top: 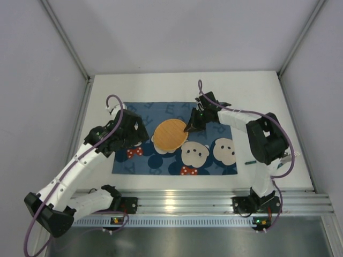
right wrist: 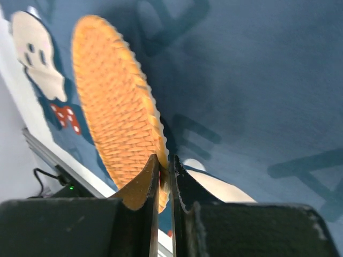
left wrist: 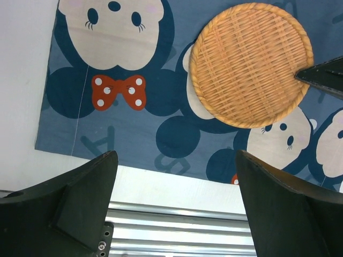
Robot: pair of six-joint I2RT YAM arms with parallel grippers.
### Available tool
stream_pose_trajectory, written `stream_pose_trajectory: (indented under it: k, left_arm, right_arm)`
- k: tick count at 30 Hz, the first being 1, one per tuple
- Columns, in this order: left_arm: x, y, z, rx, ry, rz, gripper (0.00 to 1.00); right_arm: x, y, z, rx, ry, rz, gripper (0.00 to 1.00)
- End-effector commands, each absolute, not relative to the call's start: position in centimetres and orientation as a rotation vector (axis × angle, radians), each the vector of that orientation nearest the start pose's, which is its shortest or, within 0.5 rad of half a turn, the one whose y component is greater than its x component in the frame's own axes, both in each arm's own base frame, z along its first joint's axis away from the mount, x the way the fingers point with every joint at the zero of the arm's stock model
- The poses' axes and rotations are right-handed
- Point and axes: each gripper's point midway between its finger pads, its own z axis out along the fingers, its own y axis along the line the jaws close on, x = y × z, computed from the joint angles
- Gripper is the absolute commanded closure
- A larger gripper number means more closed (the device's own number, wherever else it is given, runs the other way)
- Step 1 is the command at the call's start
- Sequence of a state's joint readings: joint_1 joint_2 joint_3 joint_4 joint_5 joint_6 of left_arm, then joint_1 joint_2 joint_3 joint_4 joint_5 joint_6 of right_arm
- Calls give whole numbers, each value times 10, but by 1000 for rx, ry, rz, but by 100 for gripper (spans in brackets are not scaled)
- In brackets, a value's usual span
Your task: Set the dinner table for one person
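While the dinner table [top: 161, 85] lies beneath both grippers, bearing the blue placemat [top: 136, 160] | right gripper [right wrist: 163, 160] pressed together, pinching the woven plate [top: 170, 135] by its right rim, over the placemat | left gripper [left wrist: 177, 155] spread wide, holding nothing, above the placemat's left part | right arm bent at the elbow, reaching inward
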State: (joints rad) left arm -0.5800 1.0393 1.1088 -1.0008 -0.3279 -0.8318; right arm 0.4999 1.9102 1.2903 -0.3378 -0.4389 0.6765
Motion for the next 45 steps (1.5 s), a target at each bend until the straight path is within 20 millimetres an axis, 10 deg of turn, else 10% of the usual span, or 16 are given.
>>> stream_pose_trajectory:
  k: [1,9,19,25,31,41,45]
  left_arm:
    - [228,-113,201,-444,2405,-196,5]
    - [250,-135,199,-380,2430,-220,5]
    - [287,-161,188,-297,2431,-234,5]
    - [306,-187,171,-232,2468,-289,5]
    - [323,-207,162,-160,2484,-336,4]
    - [314,-201,137,-160,2511,-334,4]
    - [310,-205,132,-156,2530,-368,4]
  right_arm:
    - [336,284,50,-23,2724,832,100]
    - [338,269,41,-80,2779,695,51]
    - [316,203,175,-79,2569,466,0]
    - [289,89,202,272,2502,128,0]
    - [240,-16,185,693,2424,7,0]
    - [241,-13,172,911,2535,186,0]
    - [236,-44,159,964,2555,8,0]
